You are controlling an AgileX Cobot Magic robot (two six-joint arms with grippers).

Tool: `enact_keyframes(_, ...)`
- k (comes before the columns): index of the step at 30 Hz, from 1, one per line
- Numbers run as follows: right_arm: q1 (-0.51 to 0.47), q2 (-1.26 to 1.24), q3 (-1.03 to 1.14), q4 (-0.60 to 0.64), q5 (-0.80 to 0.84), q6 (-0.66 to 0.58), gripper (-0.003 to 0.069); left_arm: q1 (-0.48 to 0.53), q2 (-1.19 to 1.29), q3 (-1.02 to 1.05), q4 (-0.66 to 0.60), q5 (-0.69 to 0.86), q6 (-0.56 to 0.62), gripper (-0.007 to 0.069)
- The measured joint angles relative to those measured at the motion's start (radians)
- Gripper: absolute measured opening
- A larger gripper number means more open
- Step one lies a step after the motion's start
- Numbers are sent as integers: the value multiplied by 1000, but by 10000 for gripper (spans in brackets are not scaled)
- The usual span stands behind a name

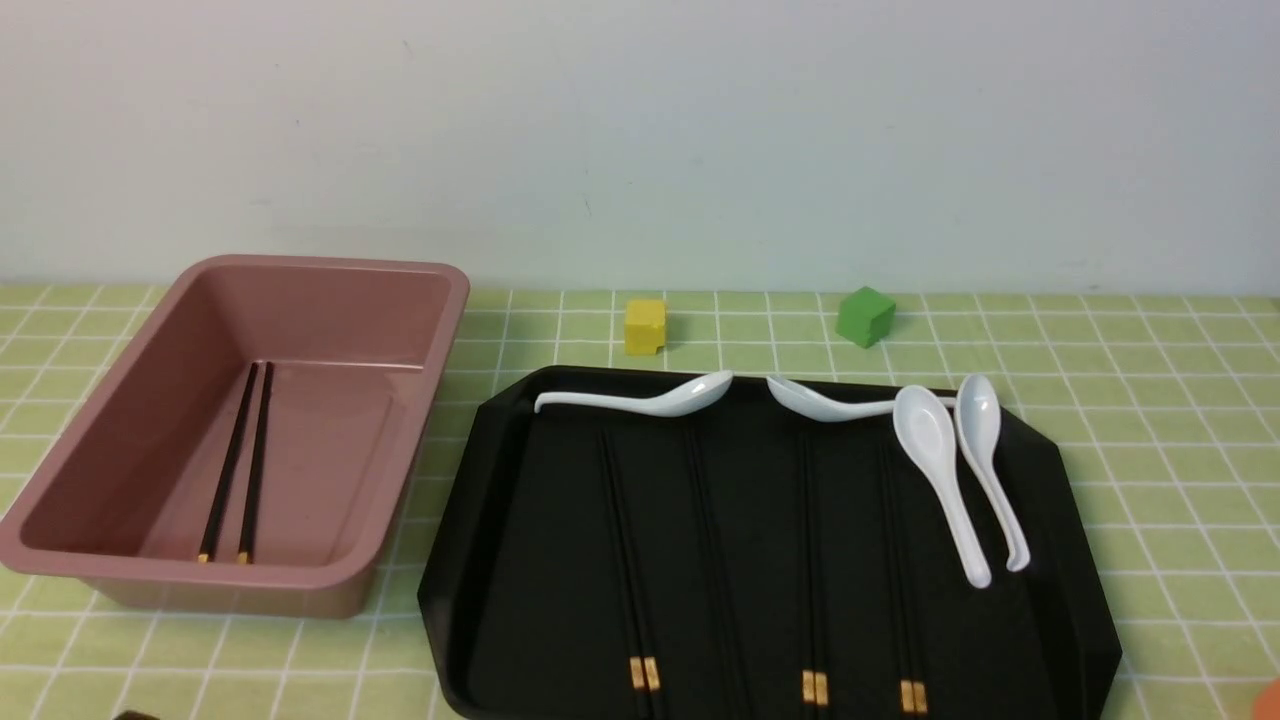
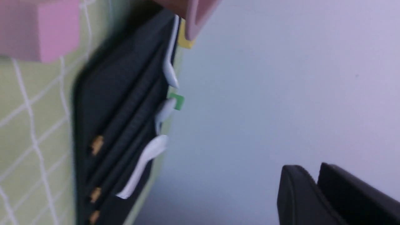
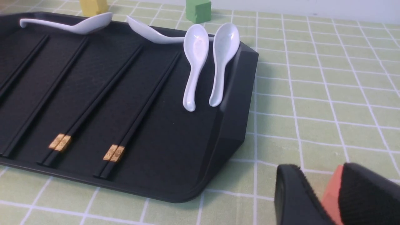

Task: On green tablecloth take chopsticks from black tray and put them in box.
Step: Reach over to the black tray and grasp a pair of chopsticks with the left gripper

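Jaws on your left gripper (image 2: 312,175) stand close together with nothing between them; that wrist view is blurred, so you cannot tell whether they meet. On your right gripper (image 3: 318,175) the jaws stand apart and an orange block (image 3: 331,187) shows in the gap, but they do not clamp it; it merely lies beyond them. One pair of chopsticks (image 1: 240,460) lies side by side on the floor of the box (image 1: 330,265), gold bands toward you. The box sits on the cloth (image 1: 1150,420) just left of the tray (image 1: 540,560). More pairs (image 1: 815,687) lie lengthwise on the tray, three of them showing gold bands at the near end. Four white spoons (image 1: 940,470) rest at the tray's far end, two along the far rim and two pointing toward you on the right. A yellow cube (image 1: 645,326) and a green cube (image 1: 865,316) stand apart on the cloth beyond the tray. Your left wrist view also catches a pink block (image 2: 40,28).
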Motion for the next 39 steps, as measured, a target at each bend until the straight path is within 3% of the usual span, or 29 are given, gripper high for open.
enact_keyframes(6, 0, 0, 0, 0, 0, 0, 240, 1, 0, -85, -121, -39, 187, 86)
enact_keyframes(10, 0, 0, 0, 0, 0, 0, 240, 1, 89, -369, -46, 6, 532, -13)
enact_keyframes(11, 0, 0, 0, 0, 0, 0, 240, 1, 89, -382, -46, 14, 532, -13)
enact_keyframes(12, 0, 0, 0, 0, 0, 0, 240, 1, 200, -466, 39, 110, 586, -13)
enact_keyframes(15, 0, 0, 0, 0, 0, 0, 240, 1, 418, -607, 214, 342, 599, -13)
enact_keyframes(16, 0, 0, 0, 0, 0, 0, 240, 1, 583, -692, 324, 549, 593, -13)
enact_keyframes(18, 0, 0, 0, 0, 0, 0, 240, 1, 786, -780, 473, 771, 600, -13)
enact_keyframes(22, 0, 0, 0, 0, 0, 0, 240, -2, 1085, -889, 619, 892, 630, -13)
enact_keyframes(28, 0, 0, 0, 0, 0, 0, 240, -153, 1307, -953, 626, 802, 574, -13)
enact_keyframes(32, 0, 0, 0, 0, 0, 0, 240, -337, 1507, -1054, 698, 737, 454, -13)
enact_keyframes(34, 0, 0, 0, 0, 0, 0, 240, -447, 1622, -1151, 784, 693, 320, -13)
enact_keyframes(39, 0, 0, 0, 0, 0, 0, 240, -567, 1766, -1317, 951, 666, 108, 15)
